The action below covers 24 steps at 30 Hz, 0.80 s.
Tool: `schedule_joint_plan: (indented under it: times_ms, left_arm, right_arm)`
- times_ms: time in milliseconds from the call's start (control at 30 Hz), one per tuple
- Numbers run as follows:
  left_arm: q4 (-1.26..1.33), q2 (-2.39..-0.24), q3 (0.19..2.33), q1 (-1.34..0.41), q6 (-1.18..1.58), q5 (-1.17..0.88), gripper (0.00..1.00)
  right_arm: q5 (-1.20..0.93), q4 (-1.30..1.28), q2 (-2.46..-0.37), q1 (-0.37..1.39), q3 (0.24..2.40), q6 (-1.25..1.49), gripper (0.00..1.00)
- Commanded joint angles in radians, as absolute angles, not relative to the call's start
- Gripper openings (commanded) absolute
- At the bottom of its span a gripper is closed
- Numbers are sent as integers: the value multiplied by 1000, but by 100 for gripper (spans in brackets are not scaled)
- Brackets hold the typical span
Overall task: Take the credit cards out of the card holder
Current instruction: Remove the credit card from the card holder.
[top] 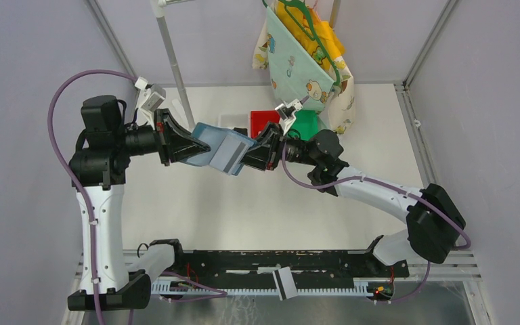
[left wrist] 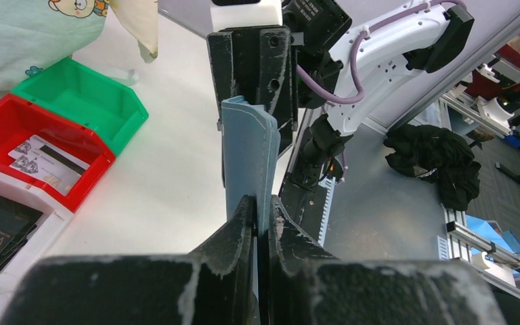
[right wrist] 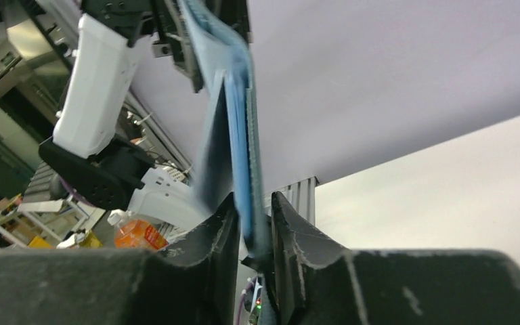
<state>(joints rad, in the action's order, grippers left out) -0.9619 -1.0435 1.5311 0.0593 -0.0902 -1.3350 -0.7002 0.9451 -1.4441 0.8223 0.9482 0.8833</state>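
Card holder (top: pixel 206 147) held in mid-air between the two grippers.
The left gripper (top: pixel 188 145) is clamped tight on one end. The right gripper (top: pixel 247 160) has narrow jaws closing on the card (top: pixel 230 153) holder's other end. Just behind, a red bin (top: pixel 264 120) and a green bin (top: pixel 308 126) sit on the table (top: pixel 244 210) under hanging cloths (top: pixel 298 74).

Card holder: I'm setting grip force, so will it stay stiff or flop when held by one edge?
The card holder probably flexes: in the left wrist view its leaves curve and part beyond the left gripper. It seems light: fingertip pinching holds it clear of the table. Tugging the striped card may twist it.
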Motion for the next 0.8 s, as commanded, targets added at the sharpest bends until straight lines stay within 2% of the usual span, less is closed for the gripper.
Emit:
schedule_joint_plan:
  times_ms: [0, 100, 133, 167, 200, 233, 267, 367, 467, 767]
  left_arm:
    - [-939, -1022, 1530, 55, -126, -1351, 6]
    - [-940, -1021, 1520, 55, -135, -1339, 9]
    - [-939, -1018, 1511, 54, -144, -1330, 20]
    - [-940, -1014, 1498, 52, -159, -1317, 36]
    - [-940, -1008, 1480, 51, -178, -1292, 54]
    - [-942, -999, 1457, 49, -207, -1260, 66]
    - [-944, -989, 1433, 46, -248, -1219, 75]
    - [-950, -961, 1370, 45, -345, -1127, 94]
    - [-959, -938, 1324, 45, -419, -1094, 99]
    - [-897, -899, 1292, 45, -426, -1045, 100]
  right_arm:
    - [-598, 869, -1402, 829, 980, 830, 24]
    - [-565, 823, -1398, 843, 1002, 808, 21]
    - [-553, 790, -1397, 851, 1021, 785, 21]
    - [-536, 757, -1397, 862, 1038, 764, 19]
    - [-514, 725, -1397, 874, 1060, 745, 14]
    - [-479, 664, -1397, 893, 1084, 709, 4]
    - [-439, 568, -1401, 911, 1129, 663, 0]
    - [-248, 269, -1412, 988, 1280, 466, 0]
    - [-50, 73, -1426, 1060, 1371, 320, 0]
    - [373, -284, -1577, 1221, 1673, 143, 0]
